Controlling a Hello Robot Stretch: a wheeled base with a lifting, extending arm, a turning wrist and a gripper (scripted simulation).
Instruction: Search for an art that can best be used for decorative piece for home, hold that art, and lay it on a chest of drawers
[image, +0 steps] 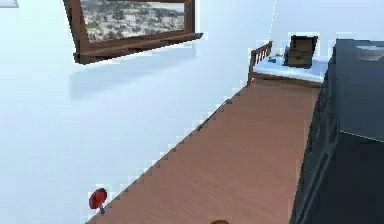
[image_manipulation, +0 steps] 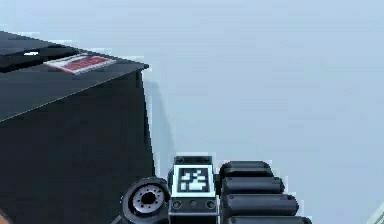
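Ahead, wood floor (image: 240, 150) beside dark dresser (image: 352, 130); framed picture (image: 135, 25) on wall (image: 60, 130); tool (image_manipulation: 148, 200) grip: cannot tell.

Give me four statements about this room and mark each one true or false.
1. A framed picture hangs on the pale wall. True.
2. The floor is green carpet. False: it is brown wood.
3. A flat red and white thing lies on top of the dark cabinet. True.
4. The small red thing sits on the bed. False: it is low down by the wall, at the floor's edge.
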